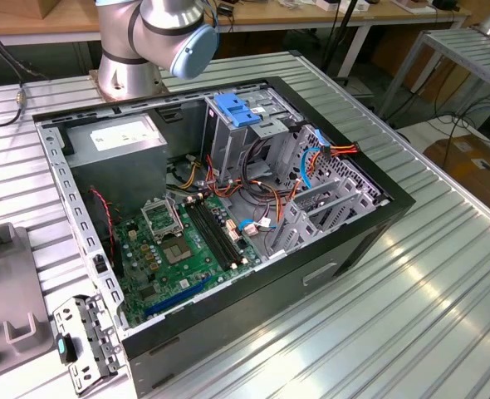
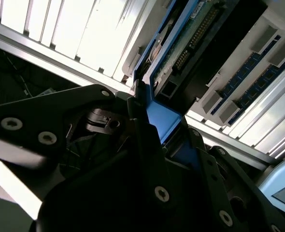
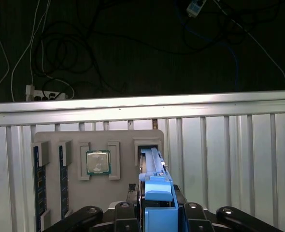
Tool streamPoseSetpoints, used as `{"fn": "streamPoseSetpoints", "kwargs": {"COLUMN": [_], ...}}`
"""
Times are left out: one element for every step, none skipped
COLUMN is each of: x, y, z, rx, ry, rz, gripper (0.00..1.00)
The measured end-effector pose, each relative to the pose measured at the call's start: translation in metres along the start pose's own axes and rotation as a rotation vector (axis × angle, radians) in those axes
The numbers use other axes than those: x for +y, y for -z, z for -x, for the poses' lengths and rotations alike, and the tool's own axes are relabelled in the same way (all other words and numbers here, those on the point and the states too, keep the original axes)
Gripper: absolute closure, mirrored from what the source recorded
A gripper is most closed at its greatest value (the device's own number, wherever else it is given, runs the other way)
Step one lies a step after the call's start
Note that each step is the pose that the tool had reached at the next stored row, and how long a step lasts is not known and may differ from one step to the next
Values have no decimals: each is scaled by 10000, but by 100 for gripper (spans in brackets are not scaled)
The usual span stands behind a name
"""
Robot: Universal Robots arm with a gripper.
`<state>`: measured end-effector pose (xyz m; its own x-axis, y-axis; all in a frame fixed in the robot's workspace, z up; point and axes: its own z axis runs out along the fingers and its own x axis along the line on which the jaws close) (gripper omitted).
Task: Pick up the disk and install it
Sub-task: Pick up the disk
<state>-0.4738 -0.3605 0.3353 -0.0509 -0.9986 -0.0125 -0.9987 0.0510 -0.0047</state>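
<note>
Your gripper (image 3: pixel 158 209) is pinching the disk (image 3: pixel 153 169), standing on edge at the grey parts tray (image 3: pixel 116 193) just beside the processor (image 3: pixel 98 162); the open computer case (image 1: pixel 237 306) is sitting mid-frame in the exterior view

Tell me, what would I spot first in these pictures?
In the exterior view, the big open computer case on the ribbed table, with its green motherboard lying inside. Then, in the first wrist view, the blue-railed disk, seen edge-on and clamped in the black gripper, by a grey tray holding a chip.
</note>
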Motion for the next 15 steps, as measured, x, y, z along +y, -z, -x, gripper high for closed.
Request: {"fn": "streamPoseSetpoints", "kwargs": {"x": [0,0,0,0,0,0,0,0,0,-1,-1,-1,0,-1,-1], "y": [1,4,6,11,15,21,28,35,48,68,82,98,113,126,131], "z": [0,0,0,0,0,0,0,0,1,1,1,1,1,2,2], "rx": [0,0,0,1,0,1,1,0,0,0,1,0,0,0,-1], "ry": [0,0,0,0,0,0,0,0,0,0,0,0,0,0,0], "rz": [-1,0,0,1,0,0,0,0,0,0,0,0,-1,-1,-1], "gripper": [63,63,63,63,63,63,63,63,63,63,63,63,63,63,63]}}
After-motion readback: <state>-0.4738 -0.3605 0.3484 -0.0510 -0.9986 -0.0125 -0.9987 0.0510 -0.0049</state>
